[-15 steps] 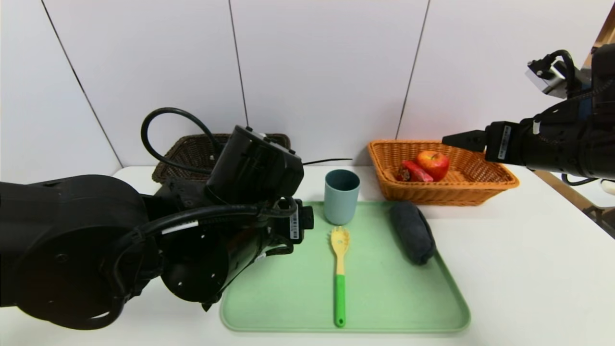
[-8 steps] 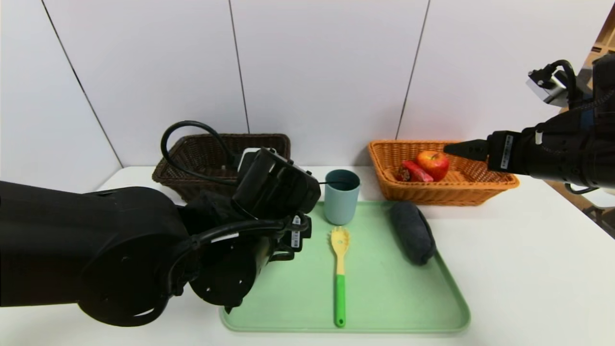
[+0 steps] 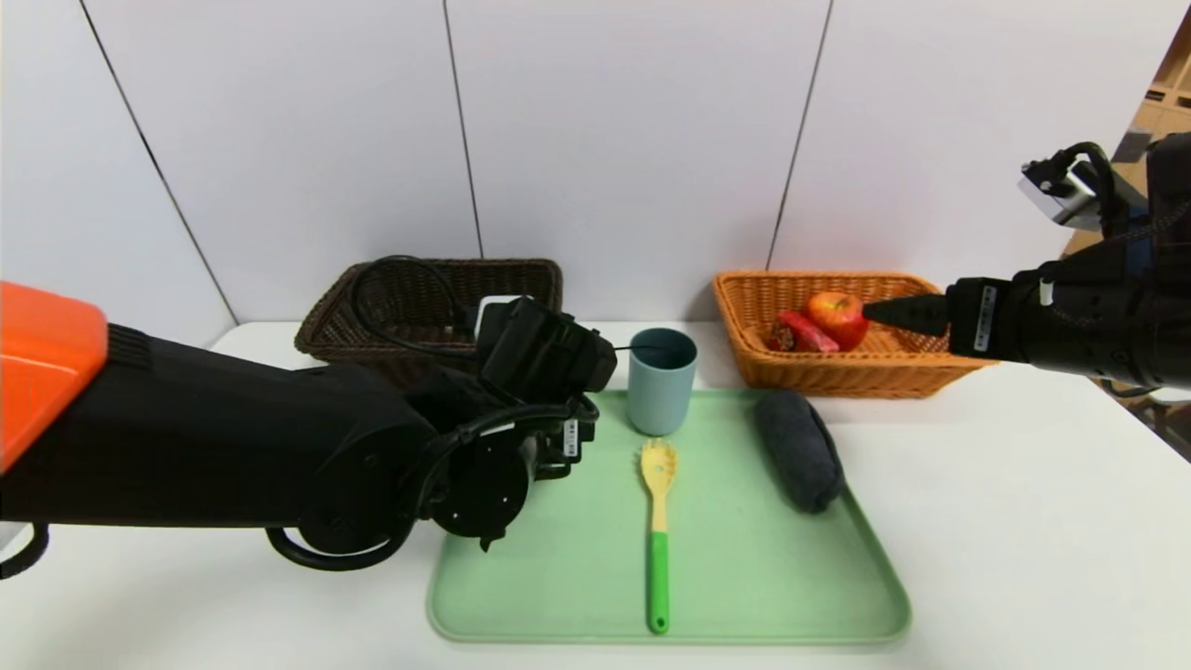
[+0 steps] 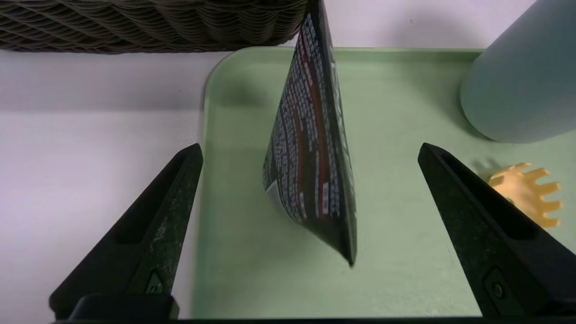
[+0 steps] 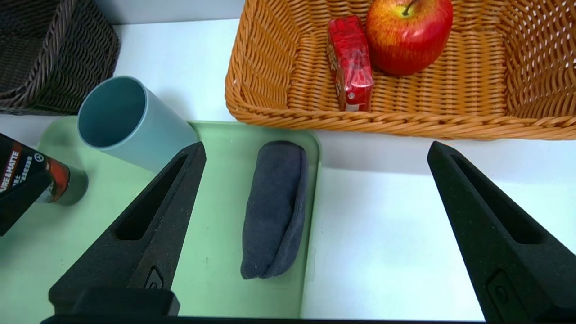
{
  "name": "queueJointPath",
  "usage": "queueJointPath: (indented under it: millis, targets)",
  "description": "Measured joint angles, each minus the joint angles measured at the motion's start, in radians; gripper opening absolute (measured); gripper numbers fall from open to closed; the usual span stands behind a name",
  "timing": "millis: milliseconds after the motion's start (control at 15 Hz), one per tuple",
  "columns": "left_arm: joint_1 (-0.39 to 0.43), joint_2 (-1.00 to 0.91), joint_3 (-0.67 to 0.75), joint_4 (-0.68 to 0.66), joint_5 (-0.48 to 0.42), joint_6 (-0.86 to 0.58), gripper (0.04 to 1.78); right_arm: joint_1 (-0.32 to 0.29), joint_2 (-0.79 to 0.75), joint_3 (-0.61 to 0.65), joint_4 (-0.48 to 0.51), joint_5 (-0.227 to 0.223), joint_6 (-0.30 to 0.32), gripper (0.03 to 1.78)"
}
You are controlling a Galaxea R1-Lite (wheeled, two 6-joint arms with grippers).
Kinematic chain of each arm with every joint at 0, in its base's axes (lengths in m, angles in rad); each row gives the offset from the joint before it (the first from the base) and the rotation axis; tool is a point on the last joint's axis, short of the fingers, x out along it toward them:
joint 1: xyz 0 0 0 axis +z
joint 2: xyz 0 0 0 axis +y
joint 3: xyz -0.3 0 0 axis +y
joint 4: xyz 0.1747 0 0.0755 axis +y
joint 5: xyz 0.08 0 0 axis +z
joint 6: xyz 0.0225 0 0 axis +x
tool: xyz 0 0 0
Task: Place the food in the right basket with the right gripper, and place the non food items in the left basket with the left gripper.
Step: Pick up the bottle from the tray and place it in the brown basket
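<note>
Orange-tan basket [image 3: 930,365] holds one apple [image 3: 840,316], one carton [image 3: 806,331].

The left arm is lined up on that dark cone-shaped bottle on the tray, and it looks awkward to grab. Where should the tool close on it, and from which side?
Judging by the left wrist view, grip the dark bottle across its flat faces around mid-height, coming straight on as the open left tool now does. It stands upright on the green tray, thin edge-on between the fingers.

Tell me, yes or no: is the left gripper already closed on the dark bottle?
No. In the left wrist view the left gripper stands wide open, with the dark bottle upright between its fingers, touching neither.
</note>
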Motion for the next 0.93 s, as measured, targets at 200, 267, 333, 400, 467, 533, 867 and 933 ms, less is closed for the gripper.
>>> queueJointPath:
  millis: [200,267,333,400,467,533,867,933]
  targets:
    - [0.005,0.032,0.0,-0.027,-0.003,0.0,1.69,0.0,-0.011,0.009,0.001,0.0,0.0,1.7]
    - [0.006,0.039,-0.002,-0.033,-0.003,0.0,1.69,0.0,-0.015,0.014,0.0,0.0,0.0,1.7]
    - [0.008,0.046,-0.002,-0.034,-0.003,0.0,1.69,0.0,-0.019,0.018,0.0,0.0,0.0,1.7]
    - [0.009,0.05,-0.003,-0.034,-0.004,0.0,1.69,0.0,-0.024,0.026,0.0,0.0,0.0,1.7]
    - [0.01,0.054,-0.004,-0.033,-0.003,0.0,1.69,0.0,-0.029,0.034,0.0,0.0,-0.001,1.7]
    - [0.01,0.058,-0.006,-0.033,-0.003,0.0,1.52,0.0,-0.033,0.04,0.0,0.0,-0.004,1.7]
    - [0.021,0.07,-0.011,-0.033,-0.004,0.001,0.85,0.001,-0.052,0.062,0.0,0.003,-0.021,1.7]
    - [0.021,0.07,-0.01,-0.033,-0.005,0.001,0.76,0.001,-0.055,0.067,0.0,0.004,-0.022,1.7]
